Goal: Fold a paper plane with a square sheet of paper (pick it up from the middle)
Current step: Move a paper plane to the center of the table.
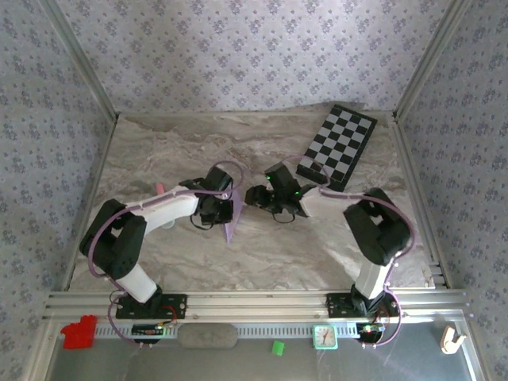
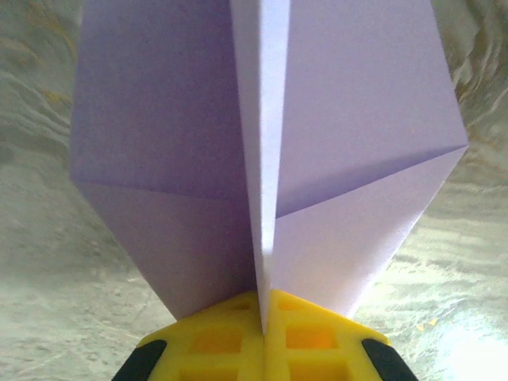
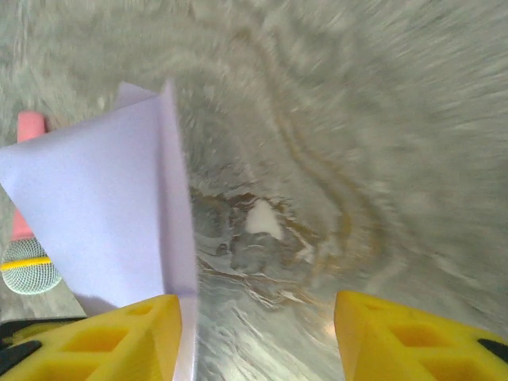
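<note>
While the paper plane [image 1: 229, 222] sits at the middle of the top view, we see its centre fold clamped by the left gripper [image 2: 264, 317], fingers pressed together on it; the right gripper [image 3: 258, 333], just right of it, holds its jaws parted, one finger beside the paper.

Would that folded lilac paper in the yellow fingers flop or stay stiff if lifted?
The pale lilac folded paper plane is probably fairly stiff: its creases stand straight from the shut left gripper. Thin sheet, so likely light and crushable.
</note>
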